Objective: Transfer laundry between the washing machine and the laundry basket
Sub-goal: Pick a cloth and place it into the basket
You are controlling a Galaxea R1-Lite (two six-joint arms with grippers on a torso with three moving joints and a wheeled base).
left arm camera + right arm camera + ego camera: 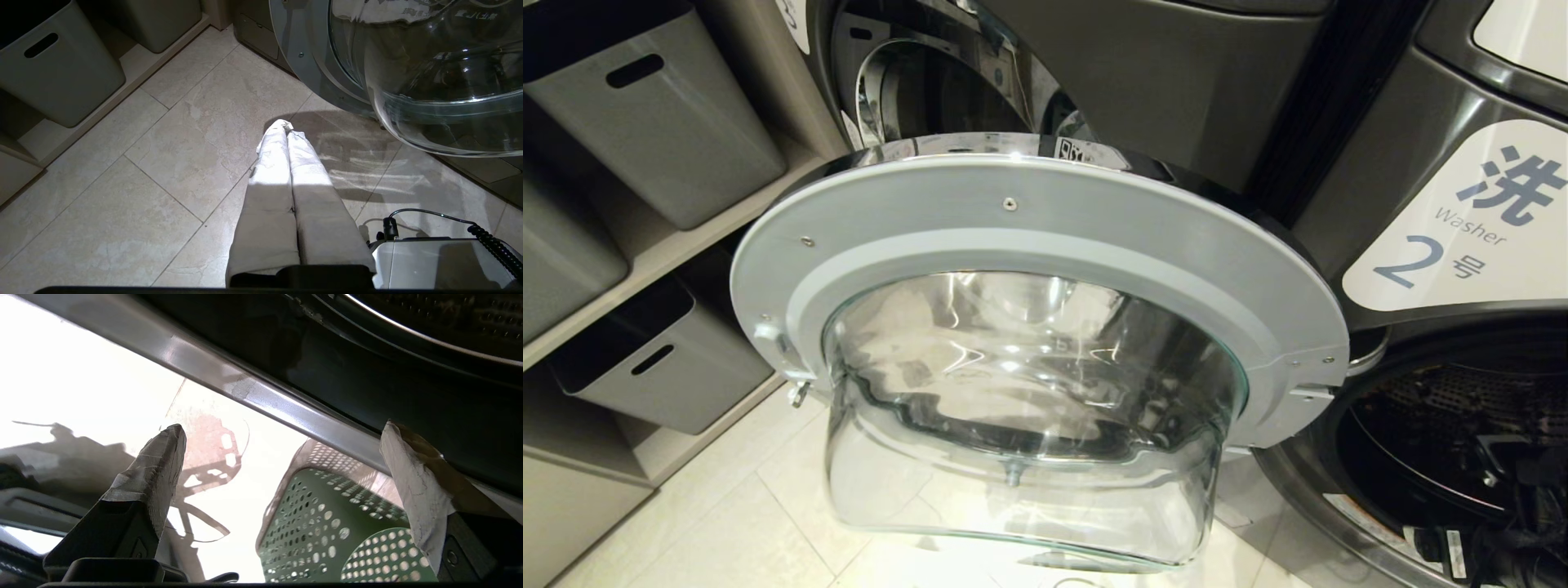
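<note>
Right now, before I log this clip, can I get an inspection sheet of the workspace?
Surface: pale tiled floor, brightly lit.
Job's things: washing machine labelled Washer 2, its door swung wide open, drum opening at the head view's lower right; green perforated laundry basket on the floor below the machine's front; laundry: nothing seen.
Clutter: nothing seen.
Grippers: left gripper shut, empty, over the floor beside the door; right gripper open, empty, above the basket.
Cables: black coiled cable on the robot's base.
Surroundings: grey bins on shelves to the left.
</note>
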